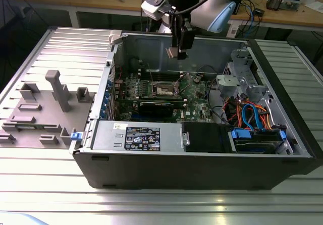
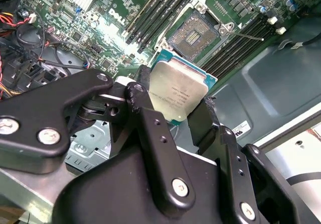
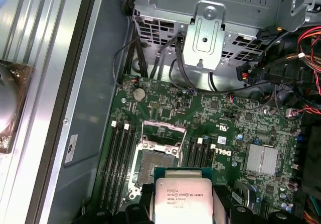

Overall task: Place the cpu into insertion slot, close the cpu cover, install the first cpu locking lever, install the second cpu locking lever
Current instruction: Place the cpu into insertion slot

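On the exterior view's left, a grey fixture block [image 1: 50, 109] sits on the ribbed table [image 1: 151, 205], just beside the open computer case [image 1: 202, 169]. Over the case's middle the gripper [image 1: 177, 51] hangs above the green motherboard [image 1: 194, 96]. Its 2 fingers [image 2: 143, 103] are clamped on opposite edges of the cpu [image 2: 178, 96], likely so that nothing presses on the chip's metal top. The cpu is in the air, apart from the insertion slot [image 3: 156, 161], which lies bare. The cpu cover [image 3: 163, 132] looks swung back, leaving the socket free. None of the 4 steps looks done. On the exterior view's right stand the drive cage [image 1: 242, 81] and the orange and blue cables [image 1: 247, 116].
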`<action>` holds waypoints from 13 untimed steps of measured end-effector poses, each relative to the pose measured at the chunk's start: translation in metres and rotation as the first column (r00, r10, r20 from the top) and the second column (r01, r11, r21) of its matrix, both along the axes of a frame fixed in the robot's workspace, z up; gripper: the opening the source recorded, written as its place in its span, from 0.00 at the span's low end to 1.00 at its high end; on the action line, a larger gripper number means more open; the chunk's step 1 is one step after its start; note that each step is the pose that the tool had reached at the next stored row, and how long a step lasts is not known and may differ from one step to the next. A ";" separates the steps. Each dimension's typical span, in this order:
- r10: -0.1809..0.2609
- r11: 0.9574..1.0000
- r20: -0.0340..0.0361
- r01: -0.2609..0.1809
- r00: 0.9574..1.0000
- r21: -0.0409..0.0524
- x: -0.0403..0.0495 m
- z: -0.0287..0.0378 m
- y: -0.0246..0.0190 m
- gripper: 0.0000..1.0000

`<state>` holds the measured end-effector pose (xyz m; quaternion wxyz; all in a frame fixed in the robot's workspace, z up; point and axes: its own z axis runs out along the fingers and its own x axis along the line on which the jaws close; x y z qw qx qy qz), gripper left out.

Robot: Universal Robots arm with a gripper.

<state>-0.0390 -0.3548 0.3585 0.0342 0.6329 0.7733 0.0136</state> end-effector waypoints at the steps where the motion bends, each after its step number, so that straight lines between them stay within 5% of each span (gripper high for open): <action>1: 0.000 1.000 0.000 0.000 1.000 0.000 0.0000 0.0000 0.0000 0.54; 13: -0.016 1.000 0.000 0.016 1.000 0.000 0.0000 -0.0003 0.0000 0.54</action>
